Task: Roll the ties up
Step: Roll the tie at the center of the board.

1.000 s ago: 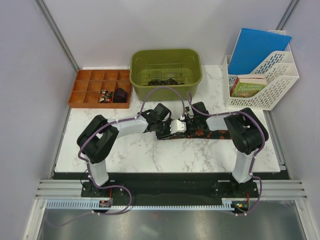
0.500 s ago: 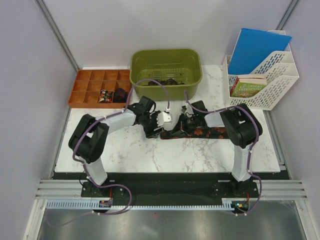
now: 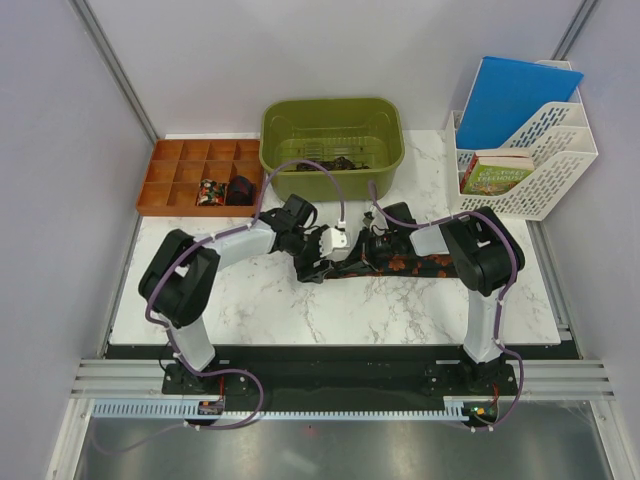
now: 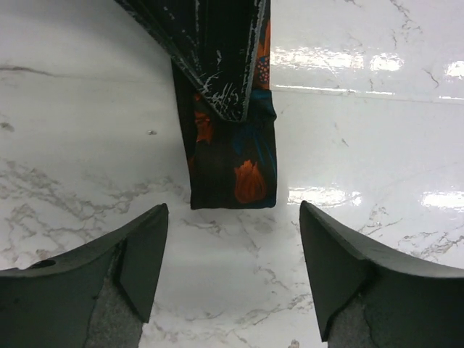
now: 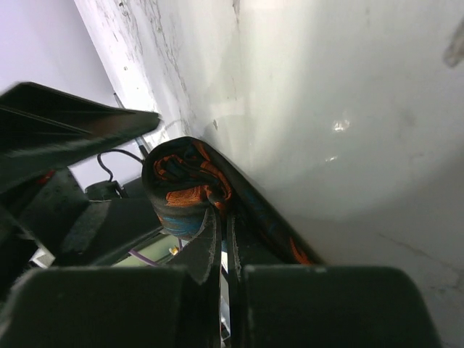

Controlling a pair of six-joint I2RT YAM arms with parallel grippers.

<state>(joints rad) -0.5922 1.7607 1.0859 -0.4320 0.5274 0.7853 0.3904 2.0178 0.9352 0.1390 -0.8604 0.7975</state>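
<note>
1. The left fingers [image 4: 134, 254] stood open; the tie [image 4: 233, 156] lay flat on the surface [image 4: 377, 145], just ahead between them.
2. The right fingers [image 5: 206, 243] were pinched shut on its coil.
3. The fabric was judged soft and slippery, so grip the coil's sides.

You're working in a lab test cell: plain grey partition walls [image 3: 60, 150], a marble-print tabletop [image 3: 300, 310], and an aluminium mounting rail [image 3: 120, 378] at its near edge.
</note>
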